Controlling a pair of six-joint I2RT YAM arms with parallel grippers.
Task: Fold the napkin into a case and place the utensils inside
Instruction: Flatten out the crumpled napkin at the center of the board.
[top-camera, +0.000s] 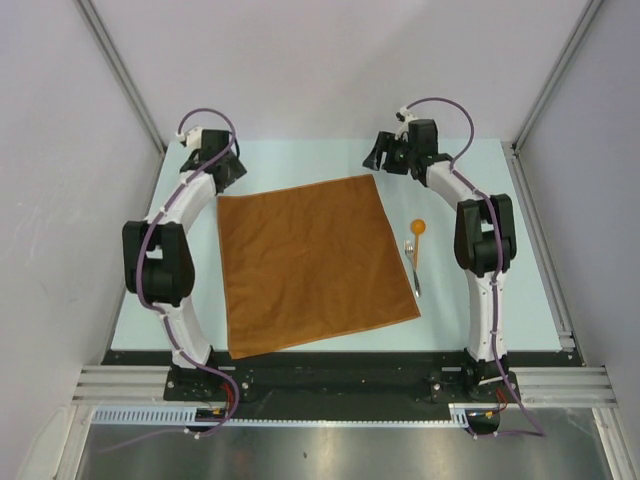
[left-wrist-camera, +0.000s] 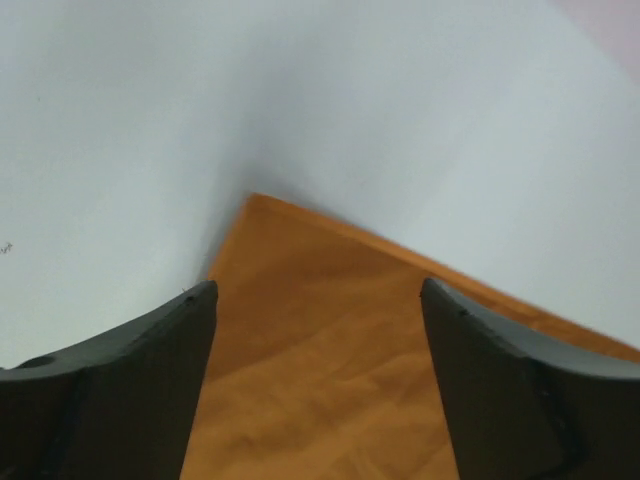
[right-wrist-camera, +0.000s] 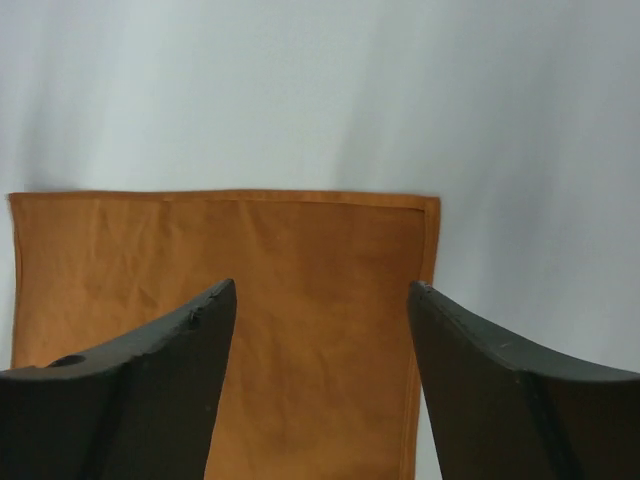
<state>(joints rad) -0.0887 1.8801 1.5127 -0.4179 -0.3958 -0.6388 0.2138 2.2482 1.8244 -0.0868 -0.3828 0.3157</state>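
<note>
Soft, limp napkin (top-camera: 310, 265) lying flat; best pinched at far corners; left gripper (left-wrist-camera: 318, 292) and right gripper (right-wrist-camera: 320, 288) there, wide, empty.

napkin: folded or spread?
Spread. The napkin lies flat as one full square on the table, four corners out, no fold; fork and spoon lie beside it.
</note>
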